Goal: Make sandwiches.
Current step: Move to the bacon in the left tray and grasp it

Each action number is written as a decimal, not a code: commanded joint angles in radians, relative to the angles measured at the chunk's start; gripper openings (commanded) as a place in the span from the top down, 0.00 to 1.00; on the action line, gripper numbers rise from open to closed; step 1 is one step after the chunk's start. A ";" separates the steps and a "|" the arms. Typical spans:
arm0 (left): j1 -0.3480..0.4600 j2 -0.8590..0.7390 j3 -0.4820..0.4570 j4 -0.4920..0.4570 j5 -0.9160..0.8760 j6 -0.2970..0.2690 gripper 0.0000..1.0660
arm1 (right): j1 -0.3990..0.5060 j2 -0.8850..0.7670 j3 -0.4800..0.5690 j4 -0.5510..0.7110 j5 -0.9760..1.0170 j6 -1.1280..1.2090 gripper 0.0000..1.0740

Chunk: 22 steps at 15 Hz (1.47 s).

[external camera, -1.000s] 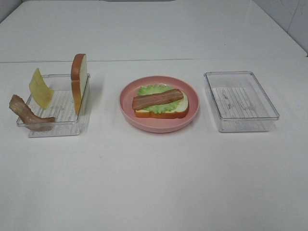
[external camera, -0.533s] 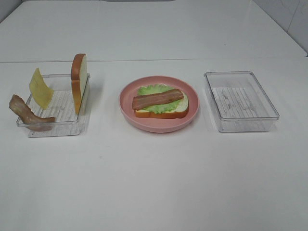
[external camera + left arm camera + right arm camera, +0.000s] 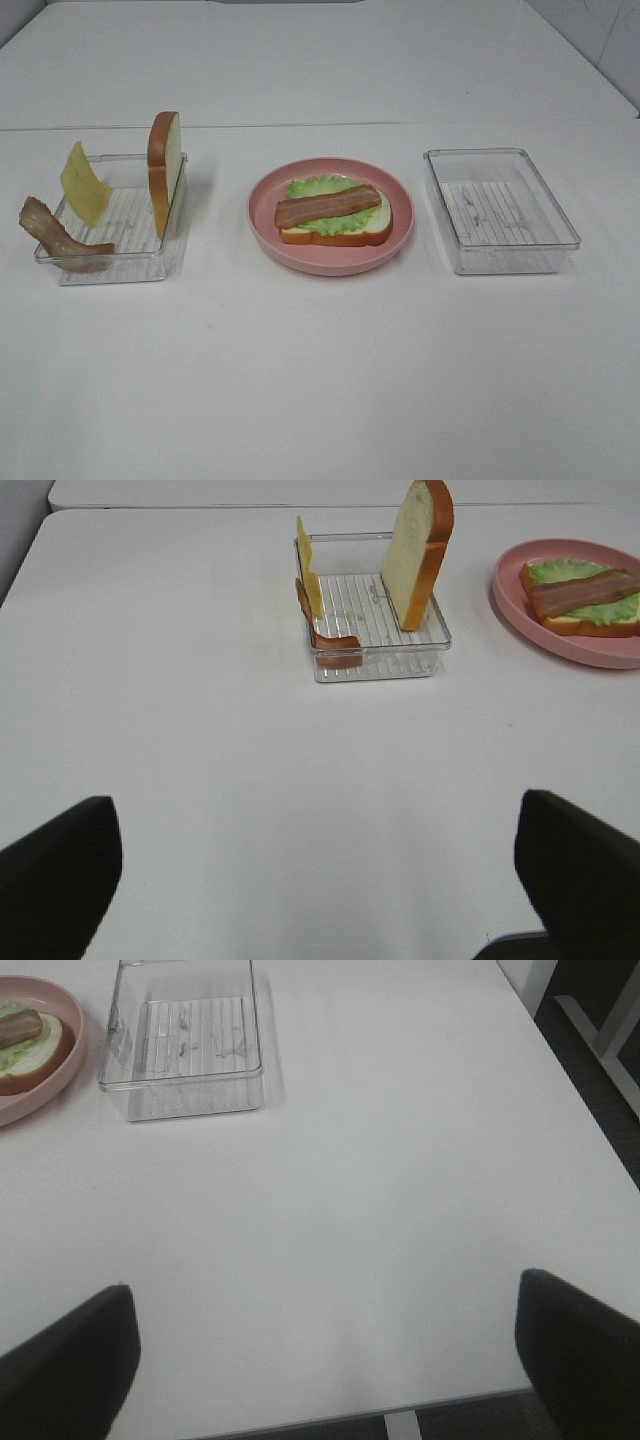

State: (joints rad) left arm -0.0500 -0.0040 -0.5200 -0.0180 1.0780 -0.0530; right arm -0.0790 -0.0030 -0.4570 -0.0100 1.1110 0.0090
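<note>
Well beyond left hand (image 3: 320, 875) and right hand (image 3: 325, 1355), both released, sandwich (image 3: 330, 215) on pink plate (image 3: 330, 266).

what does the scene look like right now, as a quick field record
plate: between the two trays
on plate: bread, then lettuce, then bacon on top
left tray: upright slice, cheese on edge, spare bacon hanging over the rim
right tray: no food in it
left gripper: open, holds nothing
right gripper: open, holds nothing
not yet stacked: cheese, upright slice
</note>
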 commanded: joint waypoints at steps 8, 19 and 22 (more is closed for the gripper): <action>0.001 -0.006 0.002 -0.008 -0.005 0.002 0.05 | -0.007 -0.031 -0.005 0.010 0.004 -0.009 0.08; 0.001 -0.006 0.002 -0.008 -0.005 0.002 0.05 | -0.007 -0.031 -0.005 0.010 0.004 -0.009 0.08; 0.001 -0.006 0.002 -0.008 -0.005 0.002 0.05 | -0.007 -0.031 -0.005 0.010 0.004 -0.009 0.08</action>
State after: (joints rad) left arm -0.0500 -0.0040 -0.5200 -0.0180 1.0780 -0.0530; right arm -0.0800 -0.0030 -0.4570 0.0000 1.1150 0.0090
